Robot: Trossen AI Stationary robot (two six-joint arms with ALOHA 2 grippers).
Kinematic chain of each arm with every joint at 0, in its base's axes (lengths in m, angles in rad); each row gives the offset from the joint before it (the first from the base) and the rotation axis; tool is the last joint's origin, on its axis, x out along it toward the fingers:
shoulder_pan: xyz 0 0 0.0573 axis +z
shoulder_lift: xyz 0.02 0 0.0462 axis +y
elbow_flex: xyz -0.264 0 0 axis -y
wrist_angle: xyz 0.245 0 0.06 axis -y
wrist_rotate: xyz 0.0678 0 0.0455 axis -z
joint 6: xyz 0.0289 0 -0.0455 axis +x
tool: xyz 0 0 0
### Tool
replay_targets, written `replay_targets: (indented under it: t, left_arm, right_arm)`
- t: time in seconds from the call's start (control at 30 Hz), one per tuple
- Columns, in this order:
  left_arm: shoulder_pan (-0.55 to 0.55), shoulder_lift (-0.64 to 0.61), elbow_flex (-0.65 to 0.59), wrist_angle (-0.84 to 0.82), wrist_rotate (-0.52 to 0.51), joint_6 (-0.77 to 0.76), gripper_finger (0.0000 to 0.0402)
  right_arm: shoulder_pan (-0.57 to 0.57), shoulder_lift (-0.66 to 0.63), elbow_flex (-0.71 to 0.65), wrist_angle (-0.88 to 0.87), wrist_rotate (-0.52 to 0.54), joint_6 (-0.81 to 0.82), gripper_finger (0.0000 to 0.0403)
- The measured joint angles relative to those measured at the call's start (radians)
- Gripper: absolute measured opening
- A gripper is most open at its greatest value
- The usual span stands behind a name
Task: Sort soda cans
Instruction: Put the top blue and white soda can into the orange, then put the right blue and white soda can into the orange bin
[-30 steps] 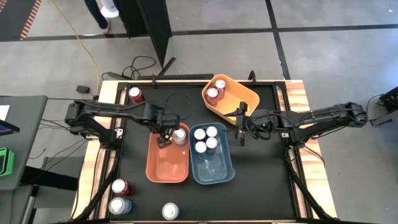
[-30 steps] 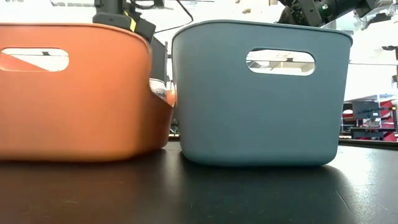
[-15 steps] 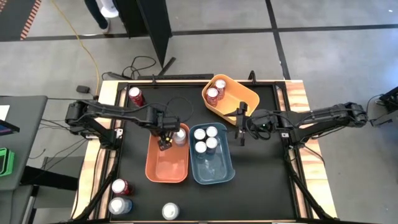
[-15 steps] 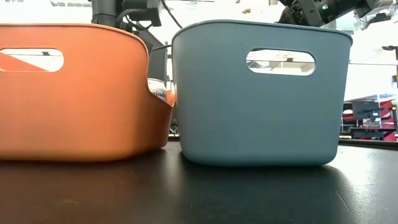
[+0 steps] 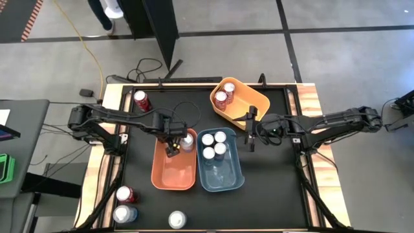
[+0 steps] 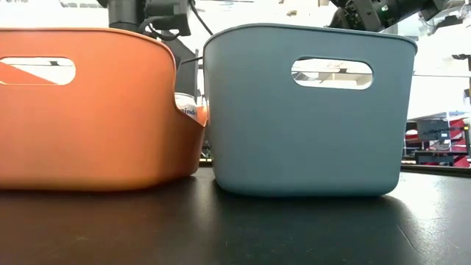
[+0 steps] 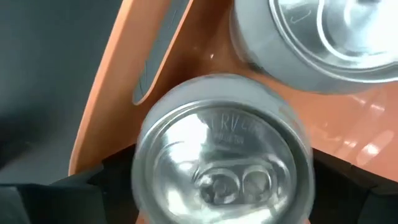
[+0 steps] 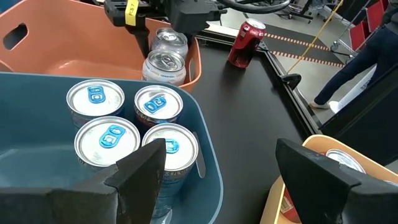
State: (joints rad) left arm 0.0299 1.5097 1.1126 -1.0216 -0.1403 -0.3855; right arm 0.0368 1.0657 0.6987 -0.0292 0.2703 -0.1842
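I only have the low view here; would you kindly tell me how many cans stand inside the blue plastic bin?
Observer: Four silver-topped soda cans cluster at the far end of the blue plastic bin.
Operator: Thank you. And what is inside the orange plastic bin?
Observer: The orange plastic bin holds two silver cans, in its far corner beside the blue bin.
Operator: Where is the left arm?
Observer: The left gripper is low over one of those two cans.

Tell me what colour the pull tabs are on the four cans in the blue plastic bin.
Blue tabs on silver tops, clearest in the right wrist view.
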Motion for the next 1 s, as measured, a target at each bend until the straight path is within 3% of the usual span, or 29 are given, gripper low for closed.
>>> replay_targets:
  t: [0.33,0.73,1.0]
  left_arm:
    - [-0.014,-0.002,0.032,0.012,-0.002,0.0,0.0357]
    - [-0.049,-0.001,0.188,-0.244,-0.059,-0.063,0.0359]
    - [-0.144,-0.001,0.257,-0.312,-0.13,-0.152,0.0359]
  right_arm:
    - [0.0,0.0,0.0,0.0,0.0,0.0,0.0323]
    - [0.0,0.0,0.0,0.0,0.0,0.001,0.0323]
    - [0.0,0.0,0.0,-0.008,0.0,0.003,0.0323]
